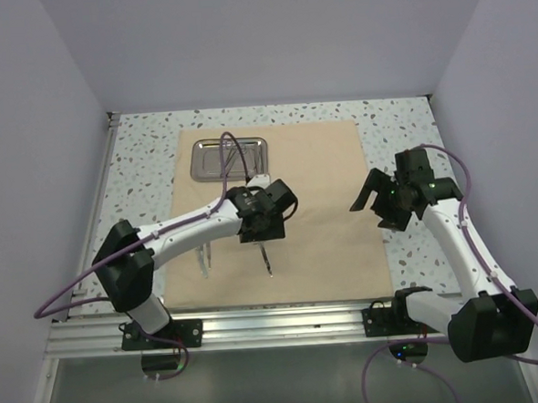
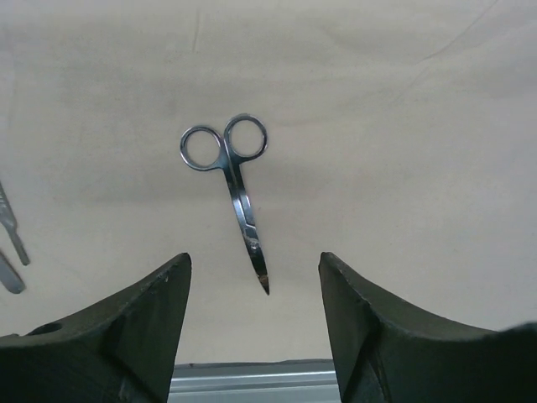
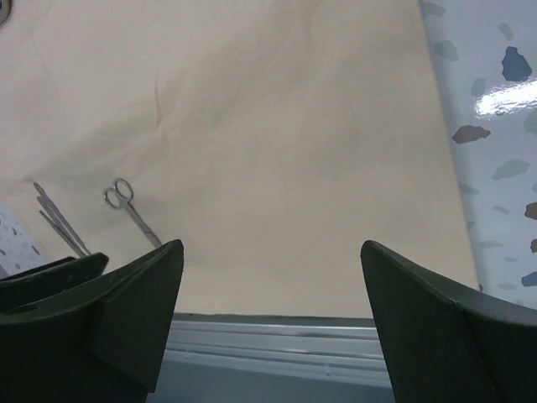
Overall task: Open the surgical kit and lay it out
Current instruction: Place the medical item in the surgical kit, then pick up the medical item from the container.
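Light, stiff, slippery steel scissors (image 2: 237,197) flat on cloth wrap (image 2: 403,126); probably best pinched across shanks. Left hand (image 2: 253,262) parted, empty; right hand (image 3: 273,248) wide, empty.

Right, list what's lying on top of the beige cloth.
A steel tray at its far left corner, scissors near the front edge, thin silver instruments left of them. The left arm covers the cloth between tray and scissors; anything beneath it is hidden.
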